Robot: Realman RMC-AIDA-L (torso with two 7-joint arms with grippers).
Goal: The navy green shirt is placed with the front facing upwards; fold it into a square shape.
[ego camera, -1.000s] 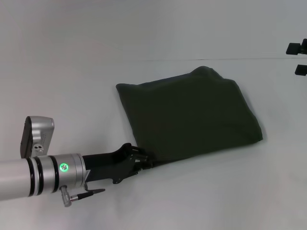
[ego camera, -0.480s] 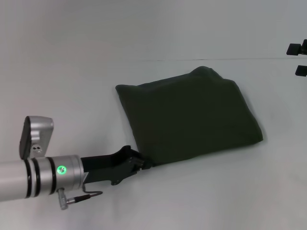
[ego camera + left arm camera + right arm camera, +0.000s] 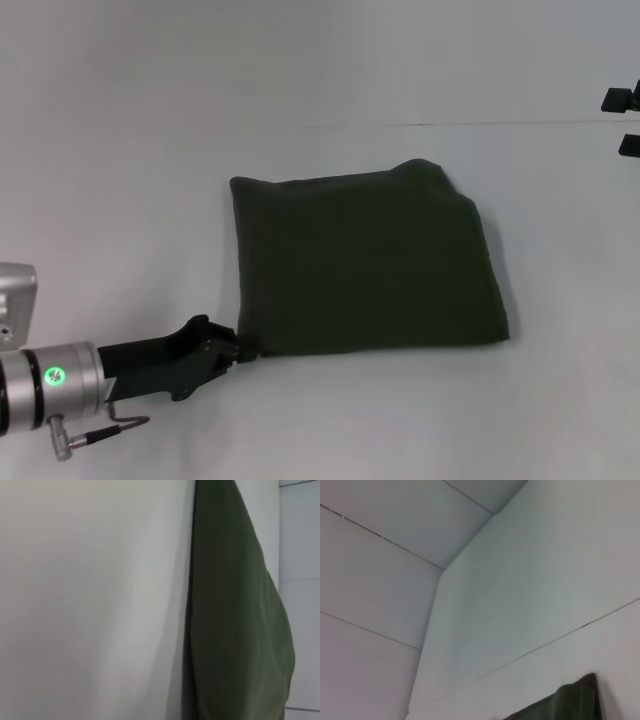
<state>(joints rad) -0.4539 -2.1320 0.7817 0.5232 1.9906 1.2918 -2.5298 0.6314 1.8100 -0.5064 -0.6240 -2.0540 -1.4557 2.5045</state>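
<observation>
The navy green shirt (image 3: 365, 265) lies folded into a rough square in the middle of the white table, plain olive cloth facing up with no print showing. My left gripper (image 3: 238, 348) is at the shirt's near-left corner, shut on the cloth there. In the left wrist view the shirt (image 3: 235, 610) appears as a long olive fold edge. My right gripper (image 3: 612, 123) hangs at the far right edge of the head view, away from the shirt, its two black fingers apart. A corner of the shirt (image 3: 565, 702) shows in the right wrist view.
The white table (image 3: 150, 150) surrounds the shirt on all sides. A thin seam line (image 3: 450, 124) crosses the surface behind the shirt. My left arm's silver wrist (image 3: 40, 385) lies low over the near-left part of the table.
My left gripper has drawn back toward the near left, dragging the shirt's near-left corner with it. The whole folded shirt slid left and now looks squarer. The right gripper has stayed put.
</observation>
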